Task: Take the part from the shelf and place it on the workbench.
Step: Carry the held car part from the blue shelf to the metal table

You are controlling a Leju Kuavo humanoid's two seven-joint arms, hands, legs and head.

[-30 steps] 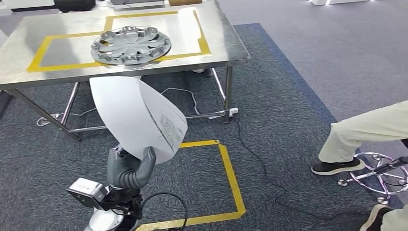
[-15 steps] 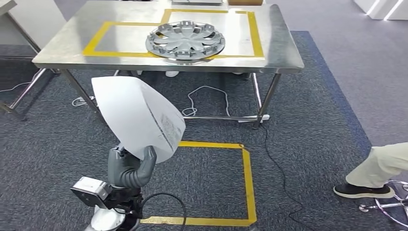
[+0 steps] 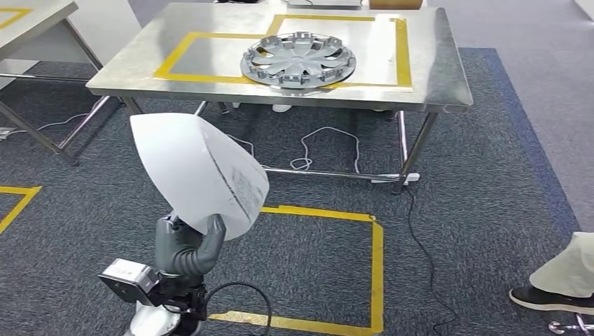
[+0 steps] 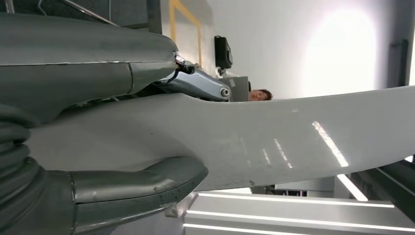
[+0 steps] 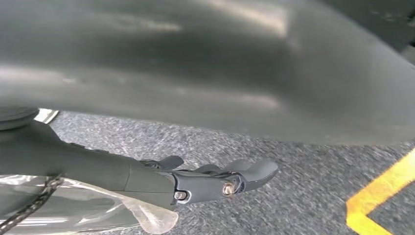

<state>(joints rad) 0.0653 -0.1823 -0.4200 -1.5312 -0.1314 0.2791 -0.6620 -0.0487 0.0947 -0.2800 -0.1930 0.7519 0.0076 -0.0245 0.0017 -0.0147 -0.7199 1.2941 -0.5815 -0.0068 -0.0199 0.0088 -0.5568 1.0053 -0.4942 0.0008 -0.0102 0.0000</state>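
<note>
The left hand [image 3: 188,245] is raised, gripping a white part [image 3: 199,171]; the right hand [image 5: 215,181] hangs with fingers apart.

The part [image 3: 198,171] looks like smooth, glossy white plastic with a printed label. The desk [image 3: 126,66] is brushed, faintly reflective metal. The hubcap [image 3: 298,59] is silvery and shiny. The carpet [image 3: 483,182] is rough, matt grey. The robot hand [image 3: 183,245] is matt grey.

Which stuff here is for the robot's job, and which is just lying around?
For the job:
- white part, held by the left robot hand
- workbench

Just lying around:
- hubcap on the workbench
- cables on the floor
- yellow tape square
</note>
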